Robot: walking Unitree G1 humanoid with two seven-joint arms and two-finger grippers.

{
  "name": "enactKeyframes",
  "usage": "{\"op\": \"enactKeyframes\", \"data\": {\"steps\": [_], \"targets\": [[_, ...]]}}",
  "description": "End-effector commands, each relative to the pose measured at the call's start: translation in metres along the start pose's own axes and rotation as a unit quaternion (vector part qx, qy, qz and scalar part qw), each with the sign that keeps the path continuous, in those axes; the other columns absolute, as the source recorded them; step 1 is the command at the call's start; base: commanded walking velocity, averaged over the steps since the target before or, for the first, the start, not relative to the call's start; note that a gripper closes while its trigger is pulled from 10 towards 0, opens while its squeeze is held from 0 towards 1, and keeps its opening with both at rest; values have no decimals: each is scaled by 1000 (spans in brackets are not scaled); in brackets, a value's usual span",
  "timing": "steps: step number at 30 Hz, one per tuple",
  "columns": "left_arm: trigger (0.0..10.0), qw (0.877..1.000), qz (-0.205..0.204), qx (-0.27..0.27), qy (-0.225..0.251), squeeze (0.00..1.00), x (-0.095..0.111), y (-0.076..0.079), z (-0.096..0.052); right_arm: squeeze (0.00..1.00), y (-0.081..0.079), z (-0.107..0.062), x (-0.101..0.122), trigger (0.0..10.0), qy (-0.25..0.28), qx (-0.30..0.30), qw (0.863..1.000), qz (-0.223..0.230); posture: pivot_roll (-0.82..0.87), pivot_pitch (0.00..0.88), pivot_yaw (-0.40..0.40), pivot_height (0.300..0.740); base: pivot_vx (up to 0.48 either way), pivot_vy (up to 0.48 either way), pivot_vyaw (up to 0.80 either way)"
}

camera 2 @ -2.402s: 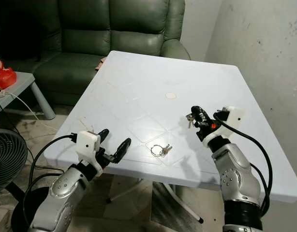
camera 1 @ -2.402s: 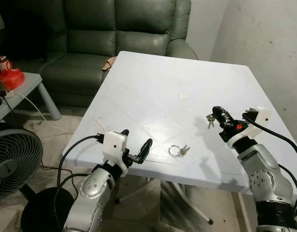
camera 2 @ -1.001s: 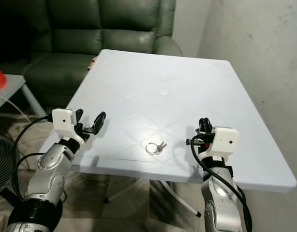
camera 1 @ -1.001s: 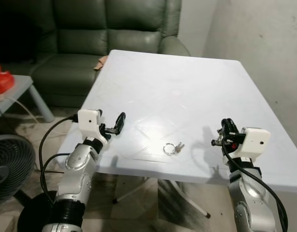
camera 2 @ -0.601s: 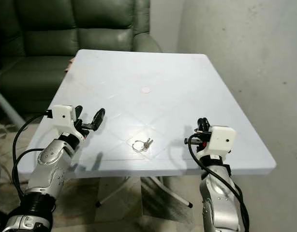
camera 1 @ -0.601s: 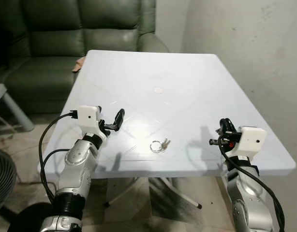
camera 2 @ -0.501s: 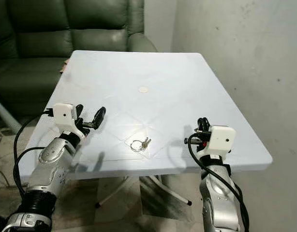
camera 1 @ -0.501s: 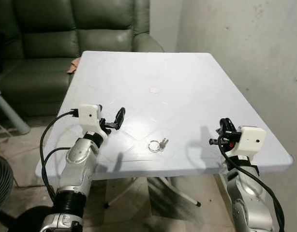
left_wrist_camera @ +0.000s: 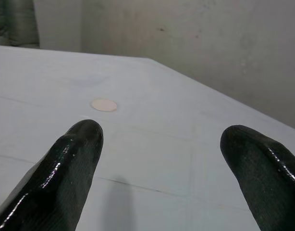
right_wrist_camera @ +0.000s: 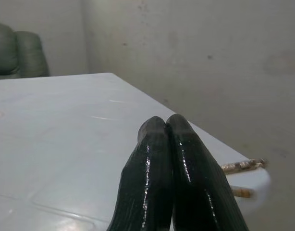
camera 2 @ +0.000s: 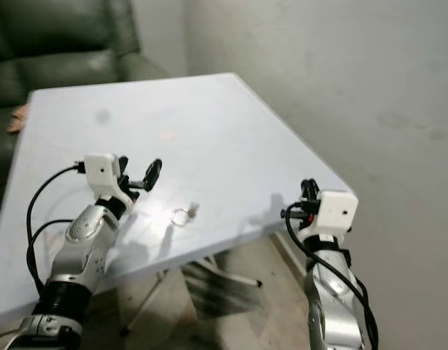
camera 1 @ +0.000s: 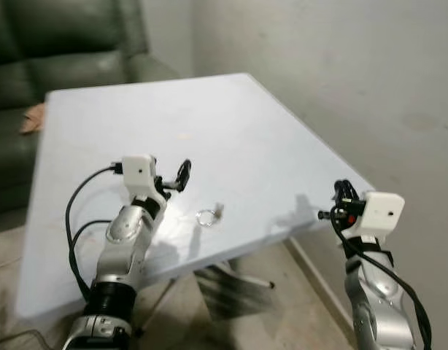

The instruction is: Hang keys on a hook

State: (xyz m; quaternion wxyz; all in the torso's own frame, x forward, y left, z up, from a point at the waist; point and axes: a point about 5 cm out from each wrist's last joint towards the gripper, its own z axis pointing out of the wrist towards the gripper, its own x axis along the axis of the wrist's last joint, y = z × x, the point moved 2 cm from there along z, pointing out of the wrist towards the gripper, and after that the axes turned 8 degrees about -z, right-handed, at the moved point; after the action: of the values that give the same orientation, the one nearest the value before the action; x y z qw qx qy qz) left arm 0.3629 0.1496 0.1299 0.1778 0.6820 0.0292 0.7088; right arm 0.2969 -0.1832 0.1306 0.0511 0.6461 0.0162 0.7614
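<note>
A: On the white table (camera 1: 231, 131), near the front edge: one key ring with keys (camera 1: 208, 215), lying flat, nothing touching it.

B: Left gripper (camera 1: 174, 177)?

A: Raised over the table just to the robot's left of the keys, apart from them. Its two black fingers (left_wrist_camera: 73, 163) stand spread wide with bare tabletop between them. A small round pale disc (left_wrist_camera: 104, 104) sits on the table beyond them.

B: Right gripper (camera 1: 339, 198)?

A: Held up off the table's right corner, well apart from the ring on the table. In its wrist view the fingers (right_wrist_camera: 171, 168) are pressed together along their length. Two small keys (right_wrist_camera: 243, 165) stick out beside them near the base; whether the fingers pinch that set, I cannot tell.

B: Surroundings?

A: Dark green sofa (camera 1: 56, 44) behind the table's far left end. Bare grey wall (camera 1: 341, 80) to the right. Table legs (camera 1: 231, 277) and their shadow on the floor underneath.
</note>
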Motion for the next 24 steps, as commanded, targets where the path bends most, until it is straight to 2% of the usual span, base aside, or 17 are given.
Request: {"op": "enactKeyframes", "data": {"steps": [1, 24], "targets": [[10000, 1000, 4, 1, 0, 0, 3, 1, 2, 0, 0, 0, 0, 10000, 0, 2, 1000, -4, -21, 0, 2, 740, 0, 0, -775], [10000, 1000, 23, 12, -16, 0, -5, 3, 1, 0, 2, -2, -1, 10000, -7, 11, 1000, -15, -19, 0, -18, 740, 0, 0, -775]]}}
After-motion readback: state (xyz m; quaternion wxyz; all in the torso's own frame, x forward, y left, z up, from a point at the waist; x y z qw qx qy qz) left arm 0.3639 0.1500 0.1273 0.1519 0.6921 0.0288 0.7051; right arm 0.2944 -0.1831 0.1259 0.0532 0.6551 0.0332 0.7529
